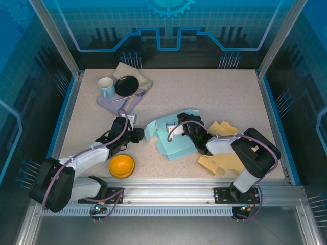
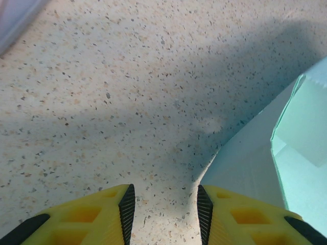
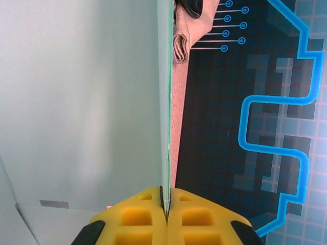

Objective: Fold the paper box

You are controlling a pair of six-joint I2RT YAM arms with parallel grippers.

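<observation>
We count one pale teal paper box [image 1: 171, 137], half folded, lying at the middle of the speckled beige counter [image 1: 219, 94] between the two arms. The right pincer [image 3: 164, 200] is pressed together on the thin edge of an upright panel of that box, which it holds edge-on. A small grey strip [image 3: 53, 204] on the panel is too faint for us to read. The left pincer [image 2: 164, 204] stands apart with nothing in it, low over bare counter, and a corner of the box lies just beside its right finger. Two yellow cardboard sheets [image 1: 220, 163] lie flat near the right arm. We also see one orange bowl [image 1: 121, 165] by the left arm. At the far left are one light blue mug [image 1: 106, 87], one black round plate [image 1: 126, 85] and one beige folded cloth [image 1: 137, 74].
</observation>
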